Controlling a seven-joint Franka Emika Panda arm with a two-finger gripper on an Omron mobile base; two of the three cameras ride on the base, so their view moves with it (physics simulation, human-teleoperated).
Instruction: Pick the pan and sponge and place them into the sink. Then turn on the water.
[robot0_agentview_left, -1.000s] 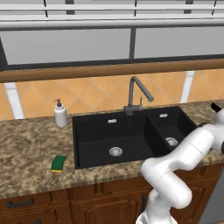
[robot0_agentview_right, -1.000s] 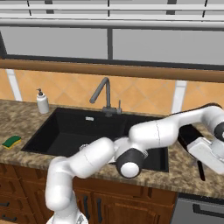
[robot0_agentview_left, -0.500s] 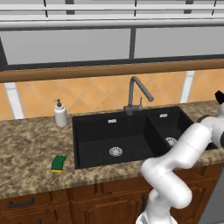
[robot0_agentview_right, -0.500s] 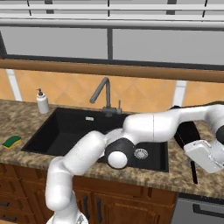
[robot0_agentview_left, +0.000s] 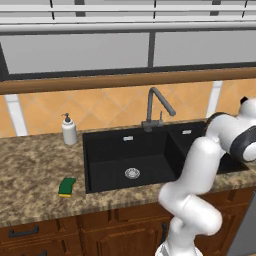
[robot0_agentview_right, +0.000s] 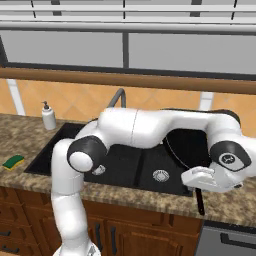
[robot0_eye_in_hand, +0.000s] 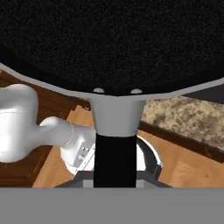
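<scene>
Black round pan (robot0_agentview_right: 187, 145), thin straight handle, tilted, held by gripper (robot0_agentview_right: 200, 187)

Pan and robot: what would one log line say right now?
hand: shut on pan handle | pan: lifted, tilted by sink's right end | sponge: on counter | sink: no items inside

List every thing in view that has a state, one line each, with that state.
pan: lifted and tilted over the right basin, handle pointing down.
tool: shut on the pan's handle.
sponge: lying flat on the counter left of the sink.
sink: holds nothing yet.
faucet: no water running.
</scene>
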